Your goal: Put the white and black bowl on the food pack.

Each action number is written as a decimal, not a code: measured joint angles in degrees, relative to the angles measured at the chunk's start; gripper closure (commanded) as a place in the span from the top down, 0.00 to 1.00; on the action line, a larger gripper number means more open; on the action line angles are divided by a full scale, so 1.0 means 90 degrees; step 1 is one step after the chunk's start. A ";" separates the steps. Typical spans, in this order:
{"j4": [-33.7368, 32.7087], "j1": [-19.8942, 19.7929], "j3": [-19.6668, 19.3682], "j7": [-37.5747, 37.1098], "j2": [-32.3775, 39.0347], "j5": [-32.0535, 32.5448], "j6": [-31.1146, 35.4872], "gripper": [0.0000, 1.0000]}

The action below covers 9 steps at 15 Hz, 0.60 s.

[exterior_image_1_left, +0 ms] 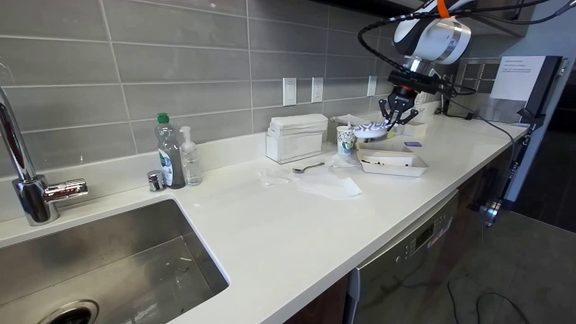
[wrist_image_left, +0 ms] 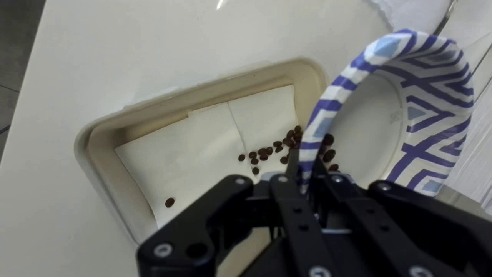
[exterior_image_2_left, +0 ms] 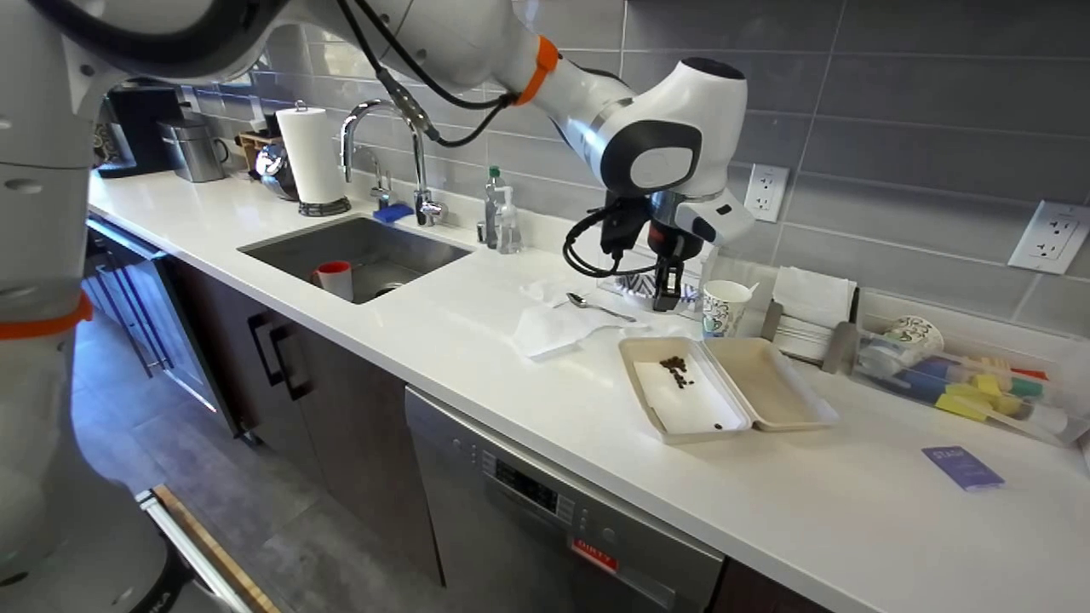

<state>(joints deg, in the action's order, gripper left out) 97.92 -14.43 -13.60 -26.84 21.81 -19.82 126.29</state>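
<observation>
We see the black two-fingered gripper (wrist_image_left: 305,173) pinching the rim of the shallow round white bowl (wrist_image_left: 386,111), which bears a blue-purple zigzag pattern and hangs above the white worktop (exterior_image_1_left: 279,238). A few dark brown beans (wrist_image_left: 329,155) lie inside it, close to the gripped edge. In the wrist view the bowl fills the right of the frame and hides one end of the beige hinged food pack (exterior_image_2_left: 771,383); we cannot tell how much of it is truly over the pack.

In an exterior view, right of centre, the pack lies unfolded, with more beans scattered on white paper (wrist_image_left: 192,154) in one half. Nearest in the way is the leaf-printed white paper cup (exterior_image_2_left: 724,311), upright near the pack; in both exterior views it shows beside the bowl, and we cannot tell whether they touch. Around mid-frame, a silver metal spoon (exterior_image_2_left: 600,307) lies along crumpled white tissue (exterior_image_2_left: 553,332). Toward the right edge we find the clear plastic bin (exterior_image_2_left: 894,375) of coloured oddments and, lower down, a flat purple card (exterior_image_2_left: 962,466).
</observation>
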 measured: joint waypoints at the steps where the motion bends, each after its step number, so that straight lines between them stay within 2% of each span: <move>1: -0.0173 -0.0021 0.0001 -0.0105 0.0162 -0.0070 0.0000 0.01; 9: -0.1563 -0.0313 -0.0020 -0.0930 0.1362 -0.0241 0.0009 0.01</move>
<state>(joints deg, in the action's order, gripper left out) 83.86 -17.25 -13.78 -35.21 34.07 -21.99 126.37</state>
